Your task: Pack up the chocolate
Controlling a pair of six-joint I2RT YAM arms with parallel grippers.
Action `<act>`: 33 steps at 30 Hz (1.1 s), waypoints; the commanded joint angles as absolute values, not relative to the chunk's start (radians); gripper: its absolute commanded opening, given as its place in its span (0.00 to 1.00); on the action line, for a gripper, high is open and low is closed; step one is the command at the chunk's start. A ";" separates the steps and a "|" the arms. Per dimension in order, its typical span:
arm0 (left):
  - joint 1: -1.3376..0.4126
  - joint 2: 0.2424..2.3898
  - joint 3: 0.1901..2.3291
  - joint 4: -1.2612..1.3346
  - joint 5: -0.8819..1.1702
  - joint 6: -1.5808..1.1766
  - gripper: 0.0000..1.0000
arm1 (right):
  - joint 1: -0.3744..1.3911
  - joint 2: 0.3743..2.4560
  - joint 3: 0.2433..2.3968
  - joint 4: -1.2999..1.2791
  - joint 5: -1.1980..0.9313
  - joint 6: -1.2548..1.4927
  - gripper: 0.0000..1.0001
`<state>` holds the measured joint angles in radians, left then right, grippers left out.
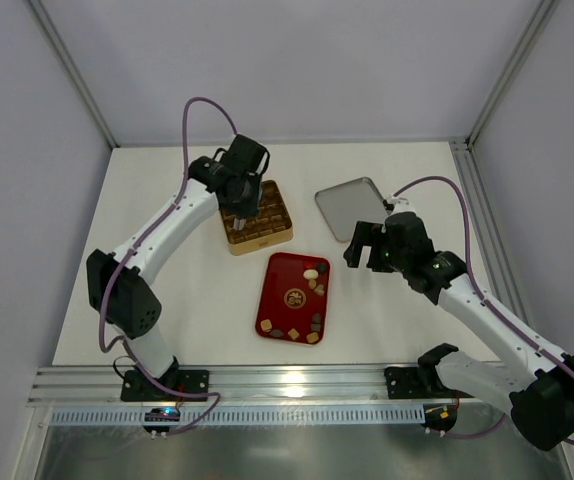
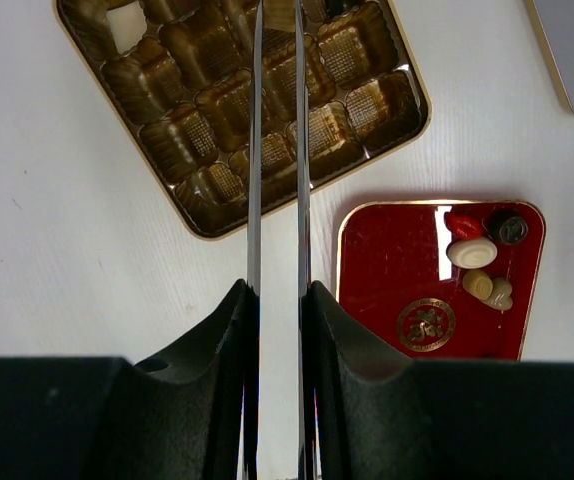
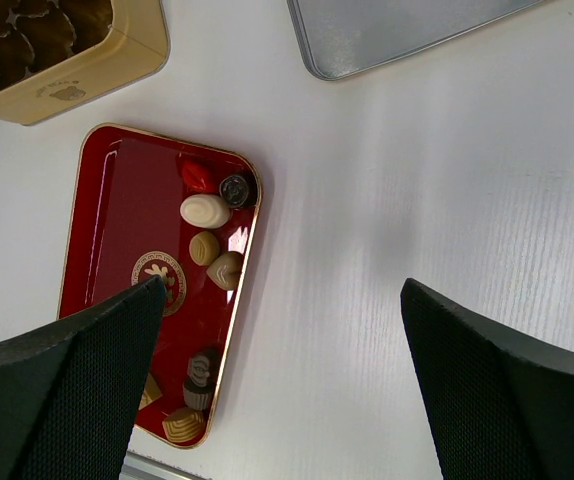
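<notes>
Several chocolate pieces (image 1: 311, 273): cream, tan and dark, lying in the red tray (image 1: 285, 275) along its right side and near end.
Right gripper (image 1: 362, 250): hovers over the white table (image 1: 167, 300) just right of the tray, jaws wide apart.
Left gripper (image 1: 239, 218): farther left, above the gold box (image 1: 272, 215); jaws drawn to a narrow slit, and I cannot tell whether they pinch anything.
Silver lid (image 1: 352, 205): far right, flat, apart from box and tray.
</notes>
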<state>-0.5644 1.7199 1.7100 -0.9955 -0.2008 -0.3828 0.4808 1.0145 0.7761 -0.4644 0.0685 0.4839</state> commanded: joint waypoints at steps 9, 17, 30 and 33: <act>-0.540 1.761 1.752 -0.942 -0.193 -0.357 0.26 | 0.485 1.003 0.807 -0.440 0.064 0.476 1.00; -0.526 1.763 1.726 -0.934 -0.186 -0.353 0.28 | 0.483 0.999 0.804 -0.443 0.064 0.479 1.00; -0.525 1.753 1.697 -0.937 -0.167 -0.345 0.32 | 0.482 0.997 0.802 -0.445 0.064 0.483 1.00; -0.525 1.752 1.698 -0.937 -0.167 -0.344 0.34 | 0.483 0.996 0.804 -0.446 0.066 0.485 1.00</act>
<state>-0.5297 1.7706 1.6970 -0.9760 -0.1783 -0.3576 0.4808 1.0145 0.7761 -0.4644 0.0647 0.4843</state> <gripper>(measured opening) 0.335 0.996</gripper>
